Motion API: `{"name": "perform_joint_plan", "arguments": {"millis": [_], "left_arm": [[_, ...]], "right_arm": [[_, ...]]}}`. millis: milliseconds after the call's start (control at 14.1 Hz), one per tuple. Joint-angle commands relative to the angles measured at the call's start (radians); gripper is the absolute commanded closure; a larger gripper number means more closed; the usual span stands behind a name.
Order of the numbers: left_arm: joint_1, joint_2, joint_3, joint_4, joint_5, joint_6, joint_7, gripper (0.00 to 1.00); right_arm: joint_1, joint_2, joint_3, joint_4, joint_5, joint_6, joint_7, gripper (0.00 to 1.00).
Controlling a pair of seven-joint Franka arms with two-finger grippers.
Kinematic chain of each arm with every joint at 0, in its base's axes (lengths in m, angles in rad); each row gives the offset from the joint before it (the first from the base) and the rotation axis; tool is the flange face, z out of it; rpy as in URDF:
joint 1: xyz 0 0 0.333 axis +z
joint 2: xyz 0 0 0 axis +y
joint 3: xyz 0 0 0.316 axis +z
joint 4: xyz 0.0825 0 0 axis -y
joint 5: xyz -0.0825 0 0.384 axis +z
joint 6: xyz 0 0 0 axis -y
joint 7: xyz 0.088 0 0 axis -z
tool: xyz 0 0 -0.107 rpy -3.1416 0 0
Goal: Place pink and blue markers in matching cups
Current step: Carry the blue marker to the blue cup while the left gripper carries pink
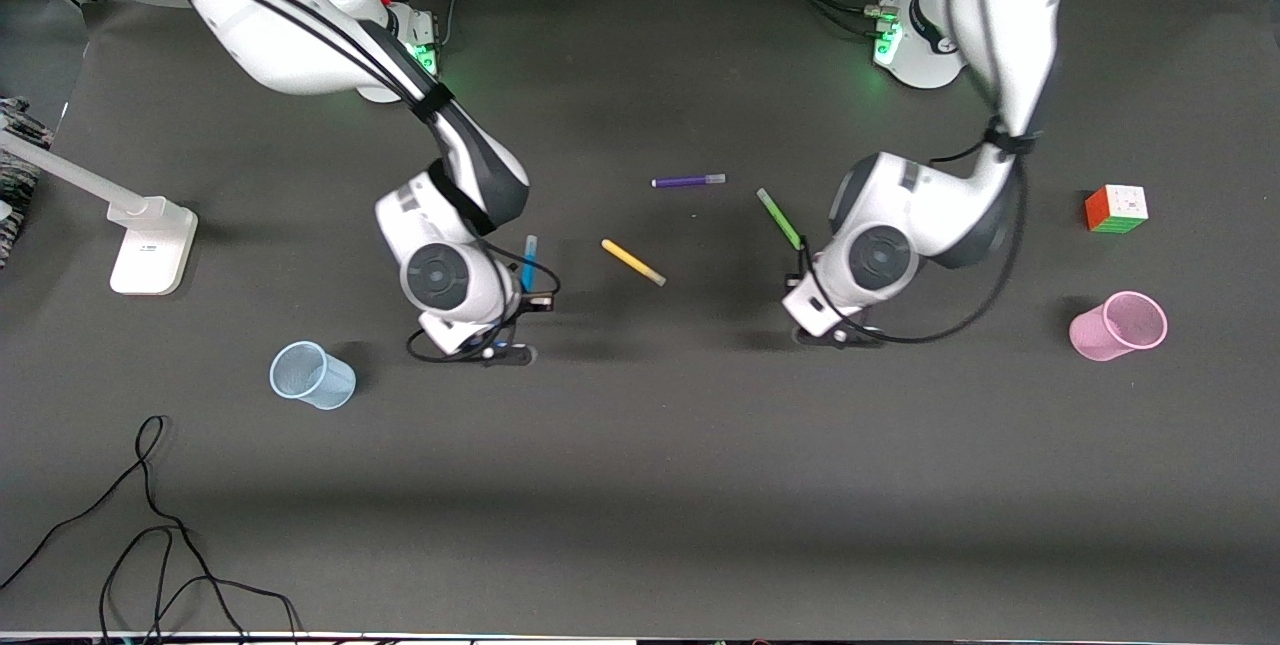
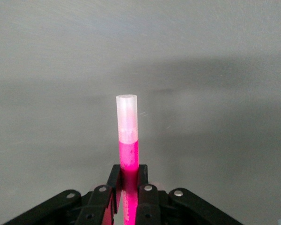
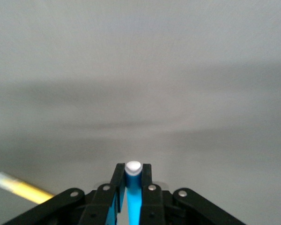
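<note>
My left gripper [image 1: 835, 335] [image 2: 128, 171] is shut on the magenta-pink marker [image 2: 128, 150]. Its pale cap sticks out past the fingertips. The hand hides this marker in the front view. My right gripper [image 1: 505, 353] [image 3: 133, 169] is shut on the blue marker [image 1: 528, 263] [image 3: 133, 192], with its white tip level with the fingertips. Both hands are low over the middle of the table. The pale blue cup [image 1: 311, 375] stands toward the right arm's end. The pink cup [image 1: 1118, 325] stands toward the left arm's end.
A yellow marker [image 1: 633, 262] [image 3: 18, 187], a green marker [image 1: 779, 218] and a purple marker [image 1: 688, 181] lie between the arms. A multicoloured cube [image 1: 1116, 208] sits farther from the front camera than the pink cup. A white lamp base [image 1: 150, 245] and loose black cables [image 1: 150, 525] are at the right arm's end.
</note>
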Motion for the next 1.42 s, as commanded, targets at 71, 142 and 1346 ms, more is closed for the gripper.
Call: {"name": "perform_joint_plan", "arguments": {"millis": [71, 142, 1346], "left_arm": [[0.081, -0.004, -0.003, 0.149, 0.08, -0.237, 0.153, 1.0], [0.101, -0.004, -0.003, 0.177, 0.113, -0.286, 0.216, 1.0], [0.313, 0.102, 0.295, 0.283, 0.445, -0.546, 0.977, 1.0]], "right_arm": [[-0.042, -0.073, -0.1, 0.124, -0.028, -0.093, -0.236, 1.0], [-0.041, -0.096, -0.151, 0.124, -0.066, -0.086, -0.311, 1.0], [-0.042, -0.359, -0.438, -0.536, -0.196, 0.962, -0.616, 1.0]]}}
